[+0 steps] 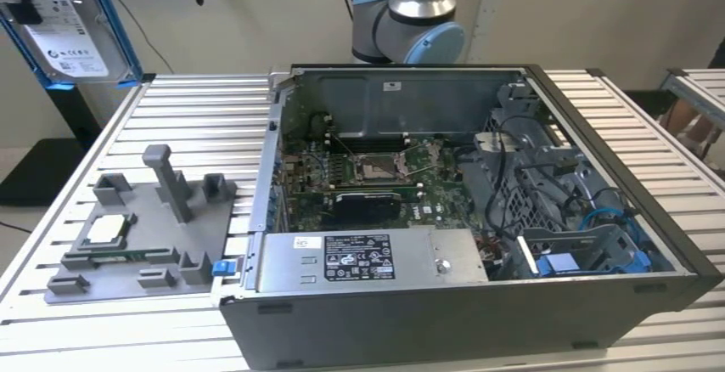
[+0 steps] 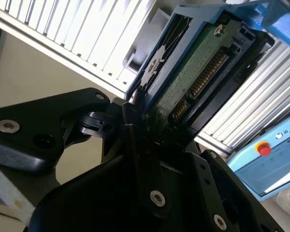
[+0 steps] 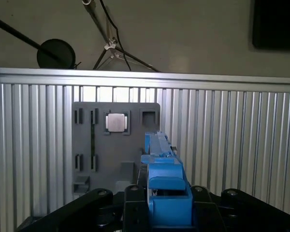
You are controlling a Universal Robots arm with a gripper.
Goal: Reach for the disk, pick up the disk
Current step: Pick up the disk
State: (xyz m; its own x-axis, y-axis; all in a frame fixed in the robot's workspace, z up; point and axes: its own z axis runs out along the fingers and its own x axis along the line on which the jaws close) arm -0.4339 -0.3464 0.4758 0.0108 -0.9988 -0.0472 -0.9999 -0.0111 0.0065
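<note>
The disk [image 1: 66, 34], silver-grey with a white label and a blue bracket, hangs in the air at the exterior view's upper left, off the table's far corner. My gripper [image 1: 20, 2] is shut on its upper end. In the second wrist view the disk [image 2: 193, 72] shows its green circuit board and gold connector, with its edge clamped by the black fingers [image 2: 135, 126]. In the first wrist view the disk [image 3: 160, 154] stands edge-on, blue bracket towards the camera, held in my gripper [image 3: 166, 205] above the grey fixture plate [image 3: 87, 145].
An open computer case [image 1: 476, 219] takes up the middle of the slatted metal table [image 1: 68, 338]. The grey fixture plate [image 1: 148, 236] with posts and a small square silver chip [image 1: 104, 229] lies on the exterior view's left. The arm's base [image 1: 410, 32] stands behind the case.
</note>
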